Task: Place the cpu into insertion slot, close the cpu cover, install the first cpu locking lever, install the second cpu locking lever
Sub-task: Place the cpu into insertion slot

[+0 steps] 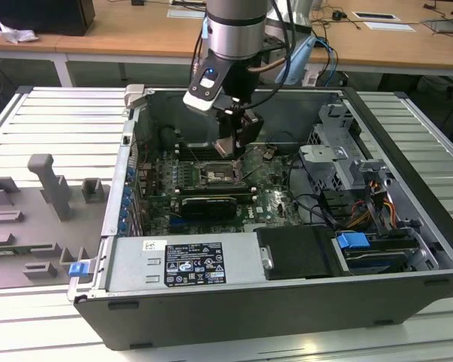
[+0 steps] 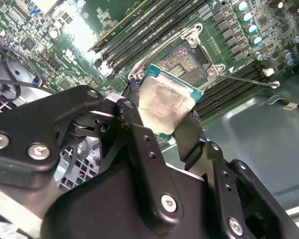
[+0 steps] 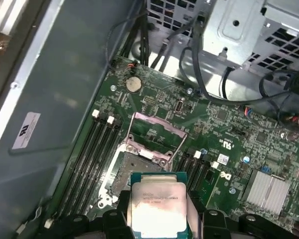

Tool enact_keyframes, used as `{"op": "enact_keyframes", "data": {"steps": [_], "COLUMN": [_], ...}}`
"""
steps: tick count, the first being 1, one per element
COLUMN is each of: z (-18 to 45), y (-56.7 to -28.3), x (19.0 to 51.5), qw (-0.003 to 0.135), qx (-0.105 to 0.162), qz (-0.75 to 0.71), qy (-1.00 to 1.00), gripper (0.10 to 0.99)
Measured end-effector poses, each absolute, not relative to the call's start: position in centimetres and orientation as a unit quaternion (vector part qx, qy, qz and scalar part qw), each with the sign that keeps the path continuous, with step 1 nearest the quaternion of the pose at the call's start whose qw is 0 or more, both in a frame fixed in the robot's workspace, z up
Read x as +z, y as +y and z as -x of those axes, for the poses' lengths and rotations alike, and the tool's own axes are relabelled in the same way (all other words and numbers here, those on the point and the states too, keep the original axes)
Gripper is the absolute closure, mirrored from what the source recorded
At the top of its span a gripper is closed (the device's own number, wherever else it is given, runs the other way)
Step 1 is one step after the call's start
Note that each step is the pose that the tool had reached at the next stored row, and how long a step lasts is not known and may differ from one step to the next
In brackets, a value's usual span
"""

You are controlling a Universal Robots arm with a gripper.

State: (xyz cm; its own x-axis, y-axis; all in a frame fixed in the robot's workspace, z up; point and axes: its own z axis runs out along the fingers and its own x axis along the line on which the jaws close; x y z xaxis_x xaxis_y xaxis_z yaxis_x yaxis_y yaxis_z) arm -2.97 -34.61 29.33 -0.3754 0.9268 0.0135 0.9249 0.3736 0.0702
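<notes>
My gripper (image 1: 227, 149) hangs inside the open computer case, shut on the cpu (image 1: 225, 145), a flat square chip with a silvery-beige top. In both wrist views the cpu (image 2: 167, 105) (image 3: 157, 204) sits between the black fingers (image 2: 135, 127), held above the board and just short of the insertion slot (image 2: 185, 59) (image 3: 131, 168). The slot (image 1: 218, 176) lies open and bare, a dark square among green circuit board. The cpu cover (image 3: 156, 135), a silvery frame with a cut-out centre, stands swung up at the slot's right edge in the exterior view. A thin locking lever (image 2: 251, 79) sticks out beside the socket.
Long memory slots (image 3: 92, 149) flank the socket on both sides. A long black card (image 1: 208, 204) lies nearer the case front. A metal drive cage (image 1: 340, 162) with loose cables (image 3: 209, 94) fills the exterior view's right. Grey fixtures (image 1: 53, 192) stand outside the case on the exterior view's left.
</notes>
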Motion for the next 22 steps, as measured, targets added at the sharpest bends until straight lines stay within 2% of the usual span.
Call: {"op": "enact_keyframes", "data": {"steps": [16,22], "z": [3.0,4.0], "y": [-34.6,-34.2], "x": [27.6,25.9], "qw": [0.018,0.019], "qx": [0.029,0.028], "qz": [-0.669,-0.675], "qy": [0.742,0.737], "gripper": [0.557,0.557]}}
